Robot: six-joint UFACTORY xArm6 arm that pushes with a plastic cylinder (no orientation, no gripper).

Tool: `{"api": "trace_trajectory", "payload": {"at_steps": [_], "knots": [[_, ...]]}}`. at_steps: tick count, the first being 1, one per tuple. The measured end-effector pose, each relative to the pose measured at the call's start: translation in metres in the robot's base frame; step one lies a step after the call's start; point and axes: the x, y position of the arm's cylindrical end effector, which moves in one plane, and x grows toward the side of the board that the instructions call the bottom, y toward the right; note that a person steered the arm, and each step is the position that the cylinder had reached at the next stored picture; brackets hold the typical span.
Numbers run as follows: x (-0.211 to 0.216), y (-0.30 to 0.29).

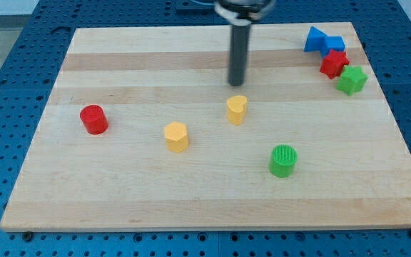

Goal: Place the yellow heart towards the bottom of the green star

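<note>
The yellow heart [237, 109] stands near the middle of the wooden board [120, 200]. The green star [352, 80] sits at the view's upper right, far from the heart. My tip [236, 83] is just above the heart in the view, a short gap from it, not touching. The rod rises straight up to the view's top edge.
A red star [334, 63] touches the green star's upper left. Blue blocks [322, 41] sit above it near the board's top right corner. A yellow hexagon [177, 136], a red cylinder [93, 119] and a green cylinder [283, 160] stand apart.
</note>
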Motion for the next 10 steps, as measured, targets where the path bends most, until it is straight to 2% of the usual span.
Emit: {"api": "trace_trajectory", "payload": {"at_steps": [1, 2, 5, 6, 7, 8, 9, 10], "knots": [[0.032, -0.072], [0.069, -0.085], [0.080, 0.125], [0.080, 0.130], [0.073, 0.084], [0.043, 0.045], [0.040, 0.060], [0.056, 0.111]]}}
